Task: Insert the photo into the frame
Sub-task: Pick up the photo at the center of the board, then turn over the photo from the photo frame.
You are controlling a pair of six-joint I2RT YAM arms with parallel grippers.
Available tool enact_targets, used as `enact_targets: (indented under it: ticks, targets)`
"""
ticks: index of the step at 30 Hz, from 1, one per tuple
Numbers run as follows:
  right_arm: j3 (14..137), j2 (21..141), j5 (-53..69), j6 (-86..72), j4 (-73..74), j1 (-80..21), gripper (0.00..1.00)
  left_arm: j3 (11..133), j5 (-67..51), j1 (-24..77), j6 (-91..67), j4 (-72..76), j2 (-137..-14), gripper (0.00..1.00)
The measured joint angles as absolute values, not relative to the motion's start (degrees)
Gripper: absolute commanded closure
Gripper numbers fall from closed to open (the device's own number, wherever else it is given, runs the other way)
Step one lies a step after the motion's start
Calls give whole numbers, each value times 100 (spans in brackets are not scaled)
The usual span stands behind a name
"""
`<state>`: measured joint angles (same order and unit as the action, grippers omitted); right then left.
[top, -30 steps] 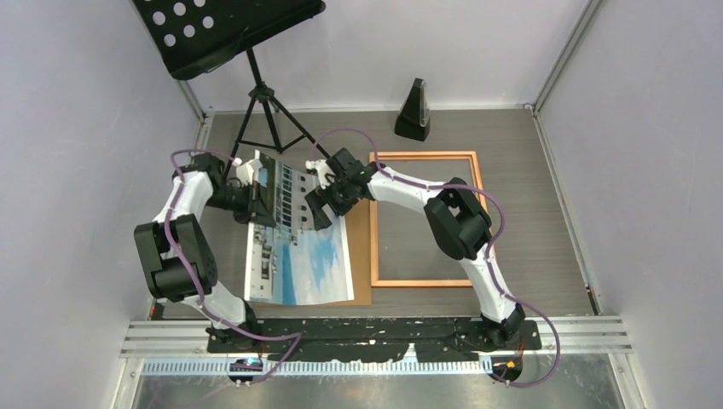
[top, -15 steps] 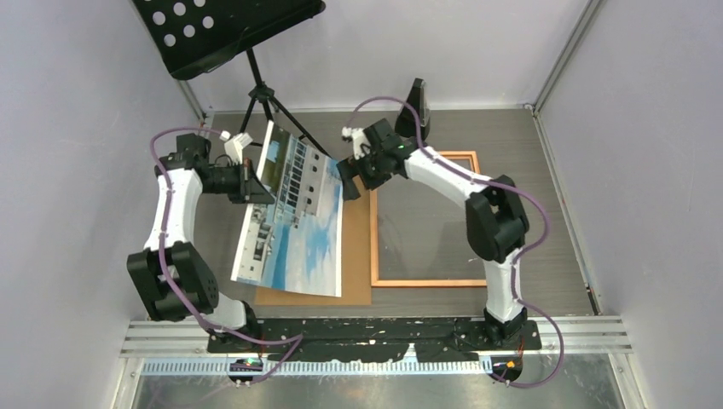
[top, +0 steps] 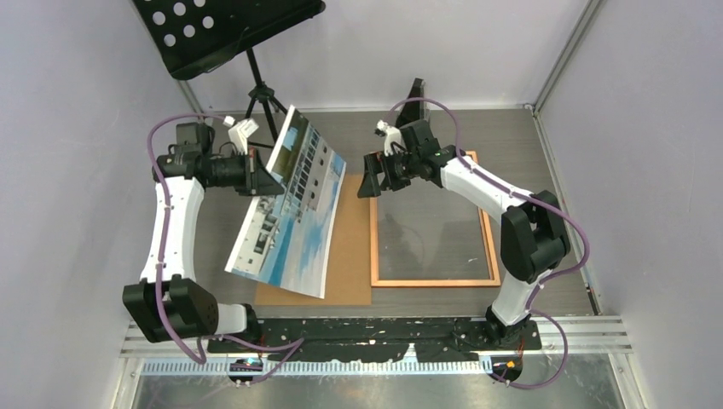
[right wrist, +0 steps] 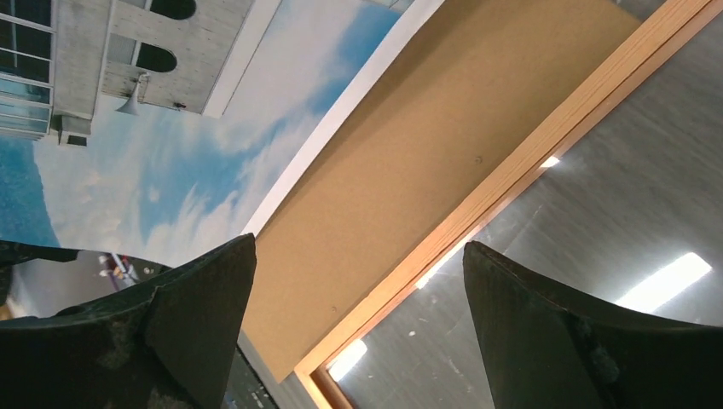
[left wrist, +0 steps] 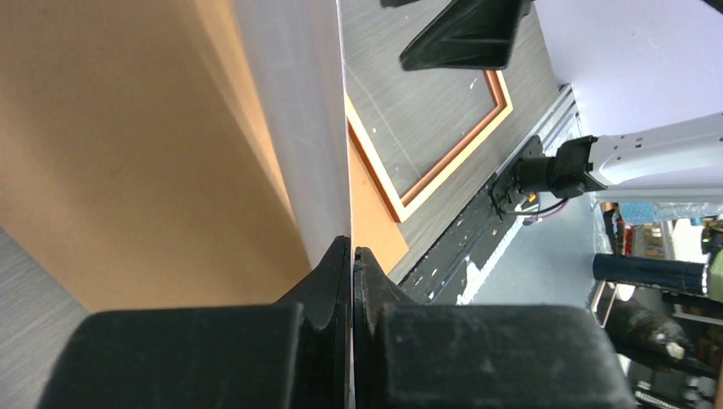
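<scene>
Two grippers, seen from above. Left gripper [top: 257, 175], upper left, is pinched tight on the upper left edge of the photo [top: 290, 213]. The photo hangs tilted over the board [top: 349, 256], left of centre. Right gripper [top: 372, 182], upper centre, has jaws spread wide and holds nothing. It hovers just right of the photo, over the upper left corner of the frame [top: 435, 282], which lies flat at centre right.

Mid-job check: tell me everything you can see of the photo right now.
The photo is a large paper print with a white border, showing a white building, blue sky and clouds. It hangs tilted in the air, far edge high, near edge low over the brown board, left of the frame. The left gripper is shut on its left edge; the right gripper is open and clear of it.
</scene>
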<state>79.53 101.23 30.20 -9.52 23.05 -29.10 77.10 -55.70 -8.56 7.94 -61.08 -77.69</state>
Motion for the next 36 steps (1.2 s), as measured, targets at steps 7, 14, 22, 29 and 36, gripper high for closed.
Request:
enact_targets:
  ticks: [7,14,22,29,36]
  targets:
    - [8079,10001,3277,-1468,2091,-2838,0,8584,-4644,-38,220,-6090,-7542,100]
    - [8792,9789,3562,-2318,1640,-2637,0,10151,-3201,705,56,-6532,-7953,100]
    - [8812,9561,3948,-3607,749,-2305,2,10750,-1743,1592,-19,-6687,-8453,100]
    - [8274,9561,4263,-4611,-290,-2316,2,9880,-919,2578,-292,-6458,-8674,100]
    - [7358,9507,4195,-5072,-644,-2324,3,9233,-340,3430,-475,-5975,-8667,100]
